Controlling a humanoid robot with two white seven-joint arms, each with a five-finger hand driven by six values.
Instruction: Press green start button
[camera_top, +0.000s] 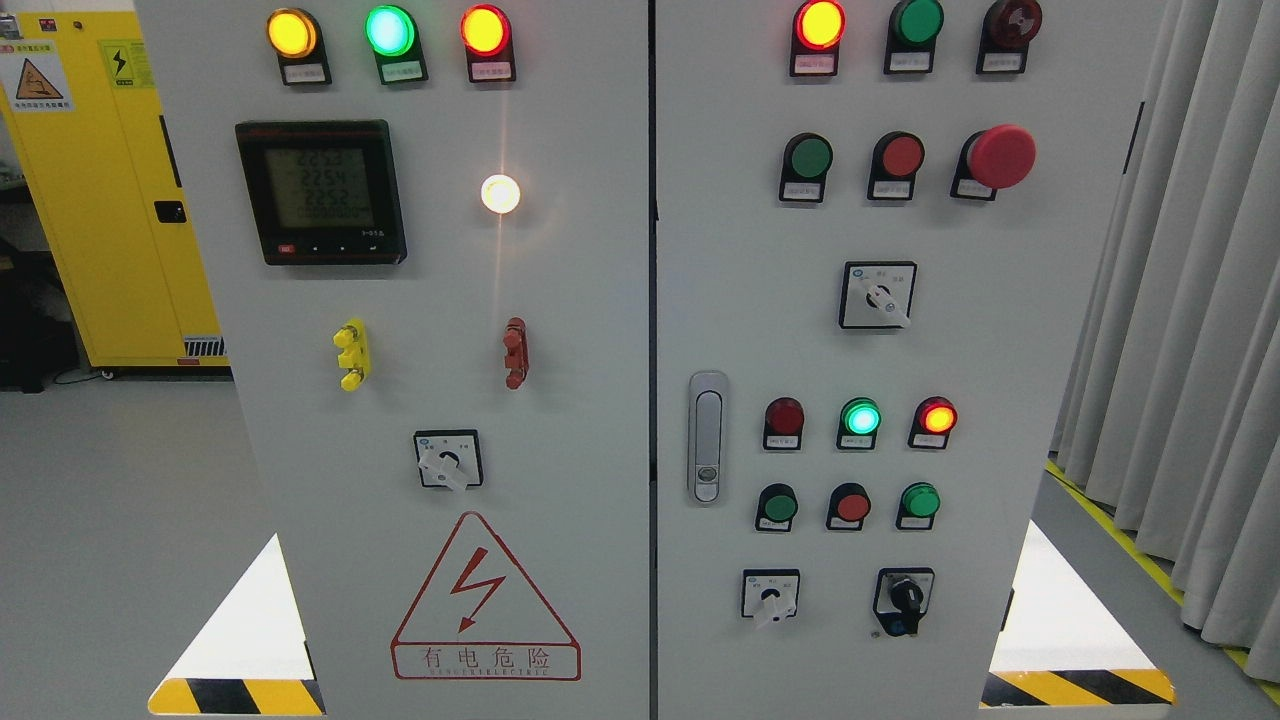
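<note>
Grey control cabinet (560, 330), unlit green button (808, 158) upper right, untouched

Grey control cabinet front (720, 300) unobstructed; protruding red mushroom-head emergency button (1000, 157) crowds upper right; grey pleated curtain (1190, 300) flanks right edge.

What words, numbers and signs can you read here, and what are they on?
"有电危险": under the red lightning triangle on the left door.
"2252", "2254", "2252" roughly: meter screen, digits blurry.
Black lightning bolt sign: yellow cabinet.
Small tags under lamps and buttons, like the green button: too small to read.
No robot hands in view.
</note>
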